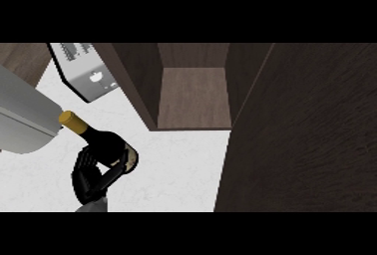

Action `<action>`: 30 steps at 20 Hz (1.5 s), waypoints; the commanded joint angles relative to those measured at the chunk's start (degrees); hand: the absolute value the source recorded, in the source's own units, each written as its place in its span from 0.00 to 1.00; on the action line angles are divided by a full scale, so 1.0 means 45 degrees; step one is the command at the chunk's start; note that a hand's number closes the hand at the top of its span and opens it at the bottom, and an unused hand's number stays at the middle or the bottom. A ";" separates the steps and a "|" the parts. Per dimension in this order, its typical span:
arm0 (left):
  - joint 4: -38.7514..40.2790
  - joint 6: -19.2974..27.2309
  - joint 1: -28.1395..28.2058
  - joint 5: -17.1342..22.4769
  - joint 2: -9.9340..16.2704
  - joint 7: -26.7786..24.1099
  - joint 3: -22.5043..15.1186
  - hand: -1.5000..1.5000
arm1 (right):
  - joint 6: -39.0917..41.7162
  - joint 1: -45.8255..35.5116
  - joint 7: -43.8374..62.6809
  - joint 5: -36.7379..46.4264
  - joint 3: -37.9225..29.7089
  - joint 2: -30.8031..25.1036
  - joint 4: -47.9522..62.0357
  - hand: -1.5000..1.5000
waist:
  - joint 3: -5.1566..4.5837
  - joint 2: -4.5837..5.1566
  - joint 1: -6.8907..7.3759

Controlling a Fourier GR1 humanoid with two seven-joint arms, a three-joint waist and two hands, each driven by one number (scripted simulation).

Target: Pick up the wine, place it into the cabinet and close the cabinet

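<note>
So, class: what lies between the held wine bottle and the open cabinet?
In the head view, only bare white counter lies between the wine bottle and the cabinet.

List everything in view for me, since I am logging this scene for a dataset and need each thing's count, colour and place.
wine bottle: one, dark with a gold cap, lower left, tilted, held in the hand
cabinet: one, dark brown, top centre, open with a bare shelf inside
cabinet door: one, dark brown, swung open, filling the right side
counter: one, white speckled, lower centre
toaster: one, silver, top left
grey rounded object: one, left edge, cannot tell what it is
left hand: one, black, lower left, curled round the wine bottle
right hand: not in view
</note>
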 commanded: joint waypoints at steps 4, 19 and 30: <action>0.1406 0.1617 -0.1348 -0.1493 -0.0287 -0.1106 -0.0240 1.00 | -0.0156 0.0060 0.0973 -0.0914 0.0067 0.0089 -0.1137 0.00 | -0.0023 0.0028 -0.0024; -0.2436 -0.2635 -0.1583 -0.3712 0.1492 0.1095 -0.3949 1.00 | -0.0033 0.0572 0.0426 -0.1006 -0.0249 0.0109 -0.0832 0.00 | 0.0000 -0.0043 0.0142; -0.7793 -0.1576 -0.1460 -0.3551 0.0657 0.5902 -0.5221 1.00 | -0.0089 0.0684 -0.0156 -0.0755 0.0157 0.0432 -0.0350 0.00 | -0.0003 -0.0012 0.0189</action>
